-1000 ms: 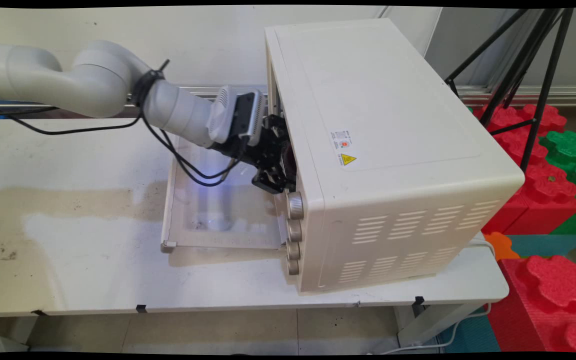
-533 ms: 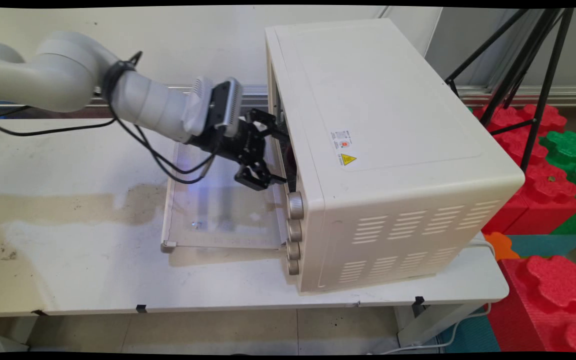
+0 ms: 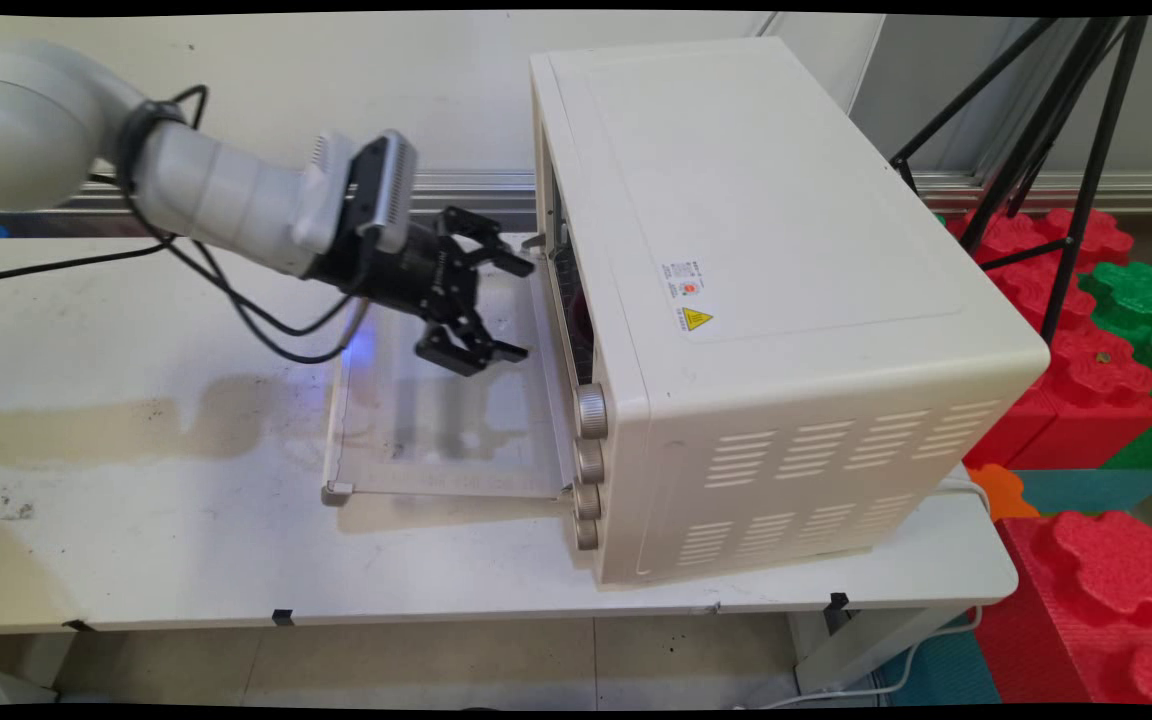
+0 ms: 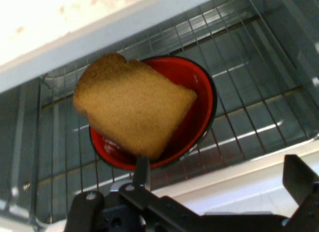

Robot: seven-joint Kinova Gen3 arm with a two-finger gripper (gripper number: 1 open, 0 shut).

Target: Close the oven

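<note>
Even, diffuse lighting; soft arm shadow on the glass oven door [image 3: 436, 420]. Hand view: overexposed upper left, toast [image 4: 132, 110] slightly soft, wire rack [image 4: 239, 92] sharp.

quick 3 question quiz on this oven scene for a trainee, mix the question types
1. True or false: the oven door is shut.
2. What lies in the red bowl on the oven rack? A) a spoon B) a slice of bread C) nothing
3. Fill in: the gripper is open and holds ____.

Key
1. False: the door lies folded down, flat and open, in front of the oven.
2. B: a slice of bread rests in the bowl.
3. Nothing: it hangs over the open door, outside the oven.
</note>
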